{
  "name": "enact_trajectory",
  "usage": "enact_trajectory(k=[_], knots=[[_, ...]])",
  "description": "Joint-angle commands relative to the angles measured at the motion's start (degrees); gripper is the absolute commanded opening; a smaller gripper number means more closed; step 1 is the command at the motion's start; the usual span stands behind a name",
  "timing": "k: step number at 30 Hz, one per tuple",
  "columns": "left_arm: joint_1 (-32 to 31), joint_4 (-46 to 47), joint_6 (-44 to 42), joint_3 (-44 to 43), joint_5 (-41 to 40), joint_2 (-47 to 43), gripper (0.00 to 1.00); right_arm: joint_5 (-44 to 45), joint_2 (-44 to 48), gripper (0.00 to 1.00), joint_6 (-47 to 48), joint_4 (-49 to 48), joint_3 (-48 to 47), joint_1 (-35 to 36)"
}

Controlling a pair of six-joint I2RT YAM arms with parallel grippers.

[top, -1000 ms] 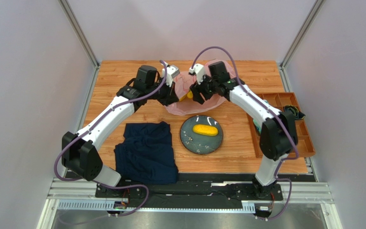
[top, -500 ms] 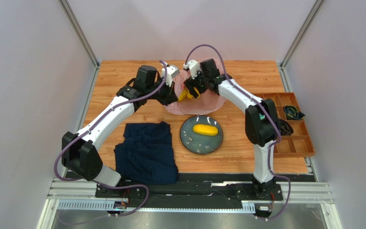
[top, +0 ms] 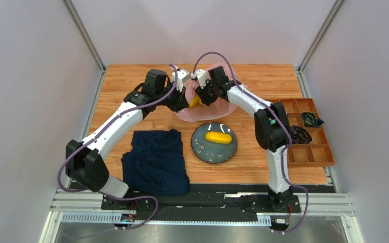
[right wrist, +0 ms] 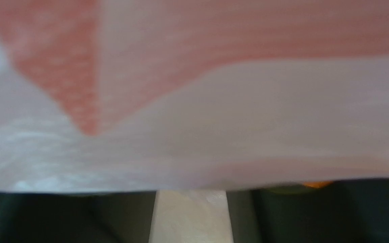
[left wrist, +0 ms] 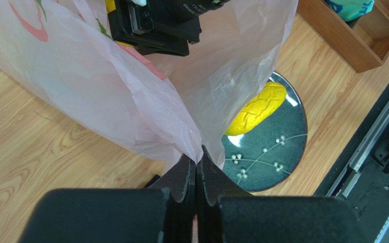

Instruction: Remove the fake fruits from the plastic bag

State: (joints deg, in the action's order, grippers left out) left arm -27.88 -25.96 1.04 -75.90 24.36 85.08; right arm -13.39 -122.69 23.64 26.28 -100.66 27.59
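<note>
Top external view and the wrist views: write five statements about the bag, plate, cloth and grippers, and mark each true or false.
1. The left gripper pinches the film of the plastic bag. True.
2. The plate is bare. False: a long yellow fruit lies on it.
3. The navy cloth lies on the plate. False: it lies on the table, beside the plate on the left arm's side.
4. The right gripper is at the bag, whose film fills its wrist view. True.
5. A wooden tray with compartments sits at the table's right edge. True.
</note>
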Motion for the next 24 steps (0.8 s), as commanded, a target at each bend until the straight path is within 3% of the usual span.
enact_trajectory(k=[1,5,9,16,24], knots=[[-0.07,0.12,-0.95,-1.1,0.69,-0.44,0.0,-1.46,0.7,0.39,2.11,-0.8,0.47,0.44],[-0.07,0.38,-0.69,-0.83,0.78,-0.79,0.0,-2.87,0.79,0.19,4.04,1.04,0.03,0.44],[-0.07,0.47,-0.95,-0.66,0.6,-0.88,0.0,-6.82,5.44,0.08,5.54,8.31,-1.81,0.27],[-0.07,1.26,-0.42,-1.27,1.13,0.35,0.0,-20.6,18.97,0.05,3.18,17.75,-0.95,-0.08],[-0.07,1.08,1.68,-3.47,1.74,2.99,0.0,-25.72,29.78,0.04,-13.67,8.64,4.94,-0.09]])
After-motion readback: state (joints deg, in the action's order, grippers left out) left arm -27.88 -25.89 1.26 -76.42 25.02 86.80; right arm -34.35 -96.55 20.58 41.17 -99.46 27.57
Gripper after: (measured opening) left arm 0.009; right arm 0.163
